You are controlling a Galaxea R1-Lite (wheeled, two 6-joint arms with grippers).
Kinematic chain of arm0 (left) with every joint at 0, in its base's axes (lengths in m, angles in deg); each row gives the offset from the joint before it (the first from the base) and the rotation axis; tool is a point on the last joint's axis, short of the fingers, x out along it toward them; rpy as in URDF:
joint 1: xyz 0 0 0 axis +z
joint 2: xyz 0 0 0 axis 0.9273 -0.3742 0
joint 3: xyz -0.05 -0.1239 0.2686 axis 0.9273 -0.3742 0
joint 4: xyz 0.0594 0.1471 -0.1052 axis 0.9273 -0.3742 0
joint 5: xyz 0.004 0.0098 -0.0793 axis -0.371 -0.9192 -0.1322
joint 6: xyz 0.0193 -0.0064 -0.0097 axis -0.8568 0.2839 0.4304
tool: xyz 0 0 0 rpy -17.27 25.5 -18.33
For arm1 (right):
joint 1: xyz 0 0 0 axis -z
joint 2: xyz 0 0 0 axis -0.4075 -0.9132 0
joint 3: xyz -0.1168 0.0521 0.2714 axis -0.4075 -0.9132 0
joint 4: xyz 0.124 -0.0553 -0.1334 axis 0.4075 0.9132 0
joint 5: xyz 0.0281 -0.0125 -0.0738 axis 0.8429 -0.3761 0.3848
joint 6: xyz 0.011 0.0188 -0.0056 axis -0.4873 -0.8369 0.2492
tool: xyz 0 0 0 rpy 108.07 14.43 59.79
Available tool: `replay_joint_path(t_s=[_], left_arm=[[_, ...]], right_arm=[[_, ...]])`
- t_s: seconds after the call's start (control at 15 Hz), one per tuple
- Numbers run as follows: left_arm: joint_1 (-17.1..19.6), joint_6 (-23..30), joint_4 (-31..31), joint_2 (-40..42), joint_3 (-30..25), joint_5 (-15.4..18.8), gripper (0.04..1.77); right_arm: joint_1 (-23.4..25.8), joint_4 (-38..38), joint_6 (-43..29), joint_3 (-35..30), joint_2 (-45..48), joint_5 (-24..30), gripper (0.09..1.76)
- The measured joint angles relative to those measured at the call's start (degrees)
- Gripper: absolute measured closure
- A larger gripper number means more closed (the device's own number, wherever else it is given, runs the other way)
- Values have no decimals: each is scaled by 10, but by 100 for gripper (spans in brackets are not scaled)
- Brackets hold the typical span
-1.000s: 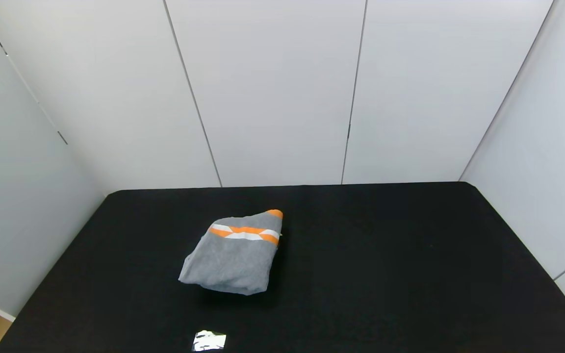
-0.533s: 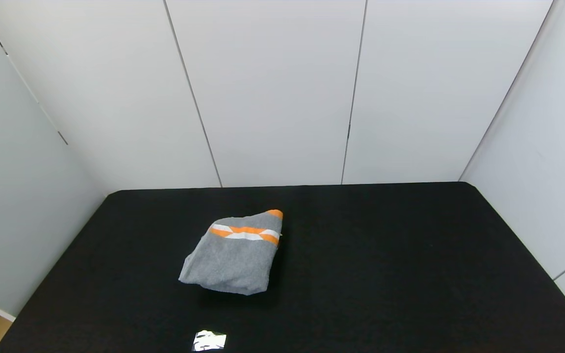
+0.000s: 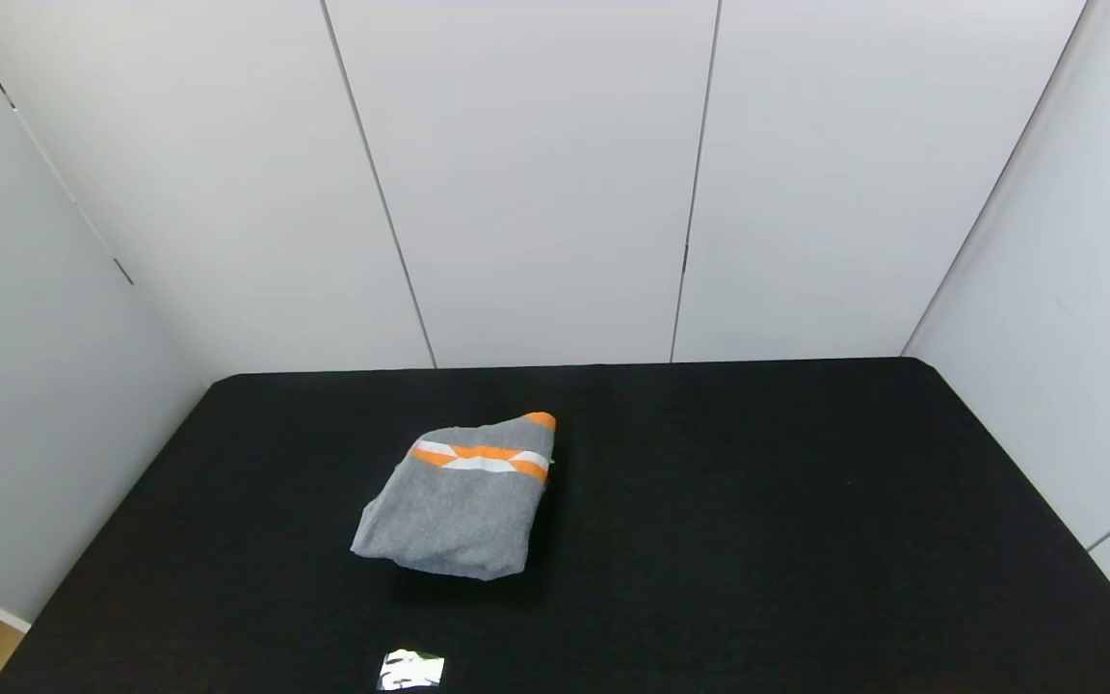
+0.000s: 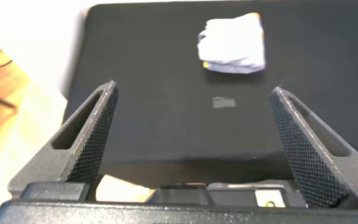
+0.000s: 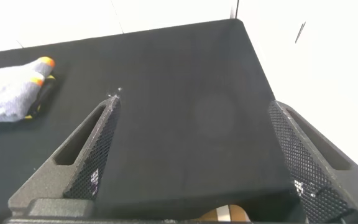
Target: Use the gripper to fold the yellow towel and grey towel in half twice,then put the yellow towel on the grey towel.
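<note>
The grey towel point(image 3: 454, 506) lies folded into a small bundle on the black table point(image 3: 767, 501), left of centre, with its orange-and-white band on the far side. It also shows far off in the left wrist view point(image 4: 232, 43) and the right wrist view point(image 5: 8, 96). The yellow towel is not in view. My left gripper point(image 4: 194, 87) is open and empty, held back near the table's front edge. My right gripper point(image 5: 195, 102) is open and empty, also at the front edge, to the right. Neither gripper shows in the head view.
A small shiny patch point(image 3: 410, 668) lies on the table near the front edge, in front of the grey towel; it also shows in the left wrist view point(image 4: 224, 102). White walls close in the table at the back and both sides.
</note>
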Motion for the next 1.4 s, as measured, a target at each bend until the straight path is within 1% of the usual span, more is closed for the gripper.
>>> replay_joint_path(t_s=[0.2, 0.27, 0.33, 0.47, 0.6, 0.67, 0.73, 0.87, 1.07, 1.2, 1.27, 1.33, 1.4], left_arm=[[6, -2, 18, 39, -19, 46, 9], [8, -2, 30, 53, -31, 57, 9], [8, -2, 44, 69, -50, 60, 9], [8, 5, 68, 105, -101, 55, 9], [8, 37, 82, 125, -139, 28, 9], [8, 39, 99, 132, -159, 23, 9], [7, 41, 127, 135, -180, 21, 9], [7, 41, 217, 140, -243, 15, 9], [7, 36, 379, 140, -370, 9, 9], [7, 20, 477, 140, -462, 7, 9], [7, 11, 517, 140, -499, 7, 9], [7, 6, 545, 140, -530, 7, 9], [7, 3, 560, 140, -557, 8, 9]], right_arm=[[-11, -1, 4, -33, 41, 1, 14], [-15, -2, 11, -44, 55, 5, 14], [-17, -9, 16, -54, 68, 11, 14], [-18, -48, 23, -78, 89, 23, 14], [-15, -95, 32, -106, 100, 25, 14], [-15, -120, 39, -123, 104, 24, 14], [-15, -143, 46, -142, 106, 24, 14], [-14, -194, 59, -187, 108, 21, 14], [-14, -264, 76, -252, 109, 18, 14], [-14, -295, 89, -294, 110, 18, 14], [-14, -307, 96, -316, 111, 18, 14], [-14, -316, 99, -335, 112, 18, 14], [-14, -317, 101, -353, 116, 18, 14]])
